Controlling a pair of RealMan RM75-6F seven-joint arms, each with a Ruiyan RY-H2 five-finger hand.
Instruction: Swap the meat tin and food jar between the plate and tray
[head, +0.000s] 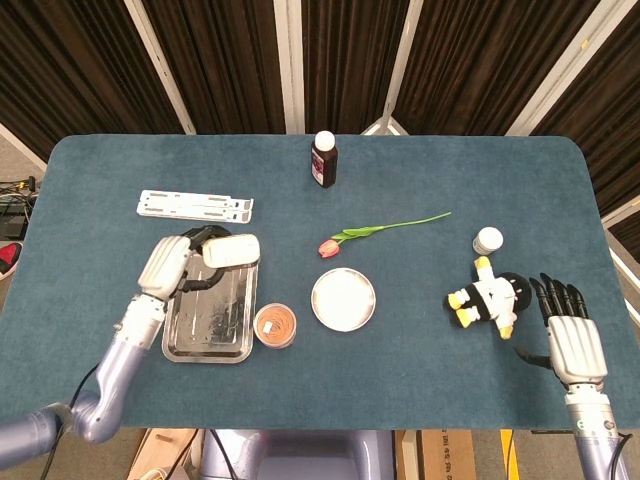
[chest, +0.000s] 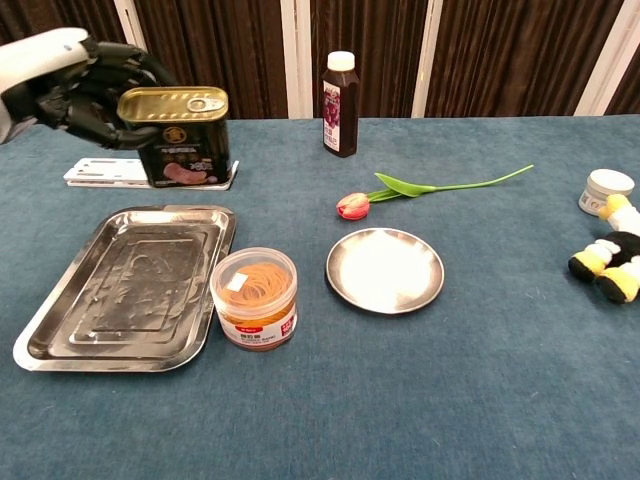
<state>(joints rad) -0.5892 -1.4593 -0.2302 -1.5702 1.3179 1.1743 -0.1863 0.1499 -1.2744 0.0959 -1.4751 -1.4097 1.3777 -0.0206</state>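
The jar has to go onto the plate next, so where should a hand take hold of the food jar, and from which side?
Grip the food jar around its round side wall, just under the lid. It stands upright on the cloth between the tray and the plate. Probably come from above or from the plate side, since the tray rim sits close against its other side.

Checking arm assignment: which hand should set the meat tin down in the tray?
Left. The left hand already holds the meat tin above the tray. The right hand is open at the table's right edge, just right of the plush toy.
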